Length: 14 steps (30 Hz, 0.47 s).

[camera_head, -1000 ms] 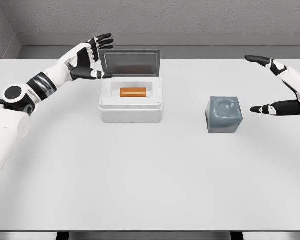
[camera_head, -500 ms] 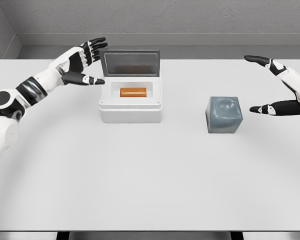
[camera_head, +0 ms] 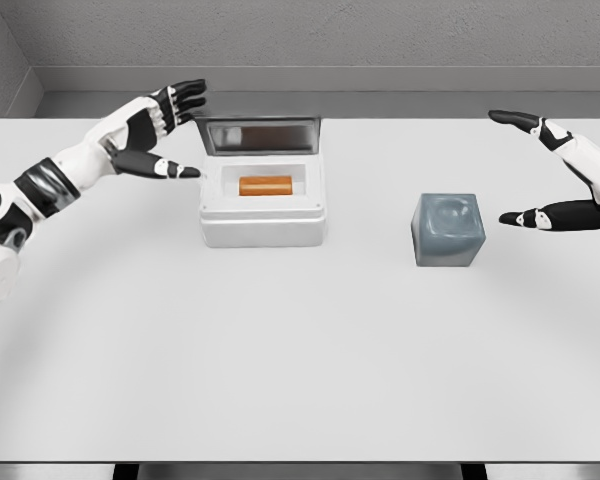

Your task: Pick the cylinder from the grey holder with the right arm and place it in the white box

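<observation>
White table (camera_head: 280,350) fills the view; grey wall (camera_head: 310,35) rises behind it.

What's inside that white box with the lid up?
An orange cylinder lies on its side inside the white box. The box's front wall hides the floor nearest the camera.

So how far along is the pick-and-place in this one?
Essentially done: the orange cylinder lies inside the white box, and the grey holder stands empty. Nothing is in hand: the right hand hangs open beside the holder, the left hand open by the box's lid, which stands raised. Closing it may be what's left.
</observation>
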### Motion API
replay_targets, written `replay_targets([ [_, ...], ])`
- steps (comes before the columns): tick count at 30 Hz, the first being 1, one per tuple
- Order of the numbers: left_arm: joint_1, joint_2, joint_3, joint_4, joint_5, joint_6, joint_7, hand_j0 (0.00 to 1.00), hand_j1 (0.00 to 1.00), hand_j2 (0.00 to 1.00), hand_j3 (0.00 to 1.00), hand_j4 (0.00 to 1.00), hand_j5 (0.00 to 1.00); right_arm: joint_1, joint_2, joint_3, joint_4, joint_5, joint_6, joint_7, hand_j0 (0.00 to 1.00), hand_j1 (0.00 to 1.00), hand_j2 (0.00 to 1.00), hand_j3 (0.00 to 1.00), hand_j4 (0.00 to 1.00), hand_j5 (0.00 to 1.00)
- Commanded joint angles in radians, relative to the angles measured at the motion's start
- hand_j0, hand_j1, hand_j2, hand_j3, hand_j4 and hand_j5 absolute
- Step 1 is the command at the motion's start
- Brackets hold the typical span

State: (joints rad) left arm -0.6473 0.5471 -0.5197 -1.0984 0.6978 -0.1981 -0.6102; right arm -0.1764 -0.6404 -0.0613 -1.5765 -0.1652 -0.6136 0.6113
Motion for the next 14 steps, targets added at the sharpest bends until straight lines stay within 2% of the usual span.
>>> replay_targets([
  [1, 0.002, 0.040, 0.049, 0.015, 0.014, 0.000, -0.001, 1.00, 1.00, 1.00, 1.00, 1.00, 1.00, 0.002, -0.001, 0.000, 0.000, -0.008, 0.003, 0.000, 1.00, 1.00, 1.00, 1.00, 1.00, 1.00],
  [4, -0.009, 0.056, 0.063, 0.038, 0.015, -0.001, -0.001, 1.00, 1.00, 1.00, 1.00, 1.00, 1.00, 0.000, -0.001, 0.000, 0.000, -0.008, 0.003, 0.000, 1.00, 1.00, 1.00, 1.00, 1.00, 1.00],
  [7, 0.003, 0.119, 0.061, 0.029, 0.014, -0.004, -0.001, 1.00, 1.00, 1.00, 1.00, 1.00, 1.00, 0.000, -0.001, 0.000, 0.000, -0.008, 0.003, 0.000, 1.00, 1.00, 1.00, 1.00, 1.00, 1.00],
  [10, 0.054, 0.234, 0.061, -0.049, 0.015, -0.006, -0.001, 1.00, 1.00, 1.00, 1.00, 1.00, 1.00, 0.002, -0.001, 0.000, 0.000, -0.008, 0.003, 0.000, 1.00, 1.00, 1.00, 1.00, 1.00, 1.00],
  [14, 0.075, 0.237, 0.061, -0.064, 0.014, -0.006, -0.001, 1.00, 1.00, 1.00, 1.00, 1.00, 1.00, 0.002, -0.002, 0.000, 0.000, -0.008, 0.003, 0.000, 1.00, 1.00, 1.00, 1.00, 1.00, 1.00],
])
